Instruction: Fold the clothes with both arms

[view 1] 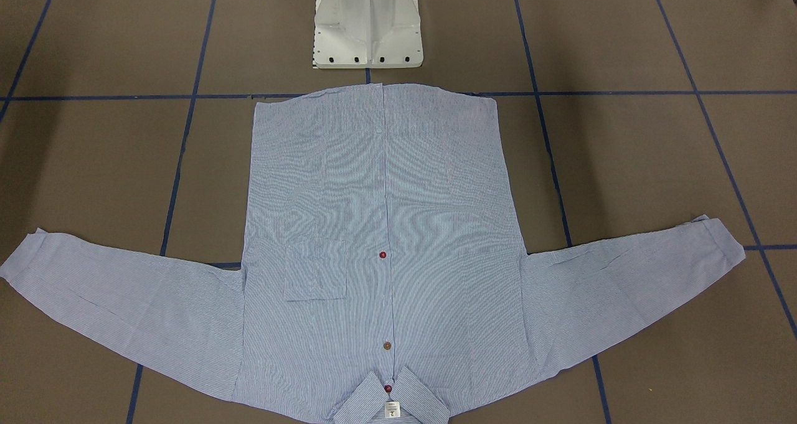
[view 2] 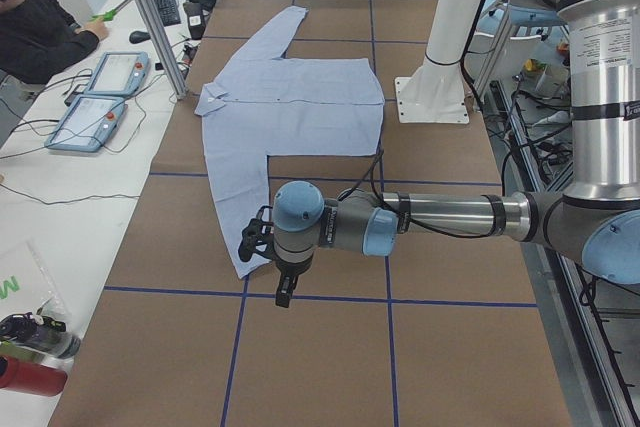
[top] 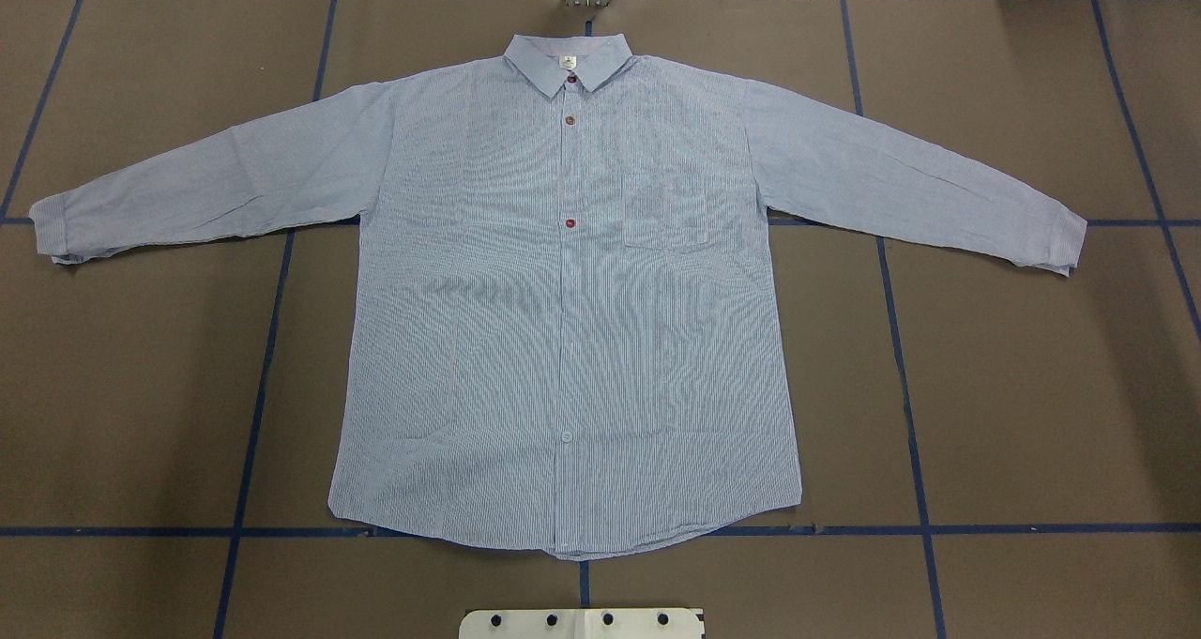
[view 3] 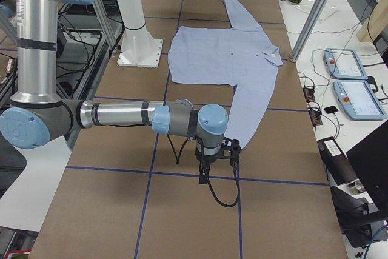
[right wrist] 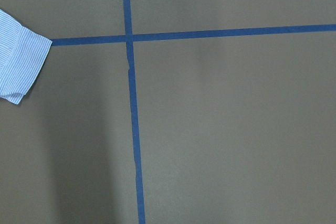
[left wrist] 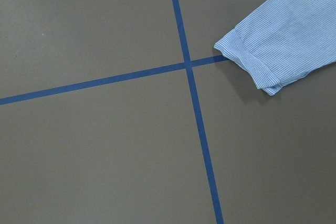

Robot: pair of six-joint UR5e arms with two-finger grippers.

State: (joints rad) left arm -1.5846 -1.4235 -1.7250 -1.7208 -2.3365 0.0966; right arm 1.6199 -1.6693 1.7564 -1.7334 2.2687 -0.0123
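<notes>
The light blue-and-white striped shirt [top: 563, 292] lies flat and face up on the brown table, sleeves spread out to both sides, collar at the far edge from the robot's base. In the exterior left view my left gripper [view 2: 283, 297] hangs pointing down just beyond the near sleeve's cuff [left wrist: 252, 59]. In the exterior right view my right gripper [view 3: 202, 179] hangs the same way just past the other cuff [right wrist: 18, 61]. Neither gripper shows in the overhead or front views or in its own wrist view, so I cannot tell whether either is open or shut.
The white pedestal base [view 1: 367, 25] stands just behind the shirt's hem. Blue tape lines [top: 901, 339] grid the table. A person [view 2: 40, 32] sits at the side bench with teach pendants [view 2: 100, 97]. An aluminium post [view 2: 150, 17] rises at the table's far edge.
</notes>
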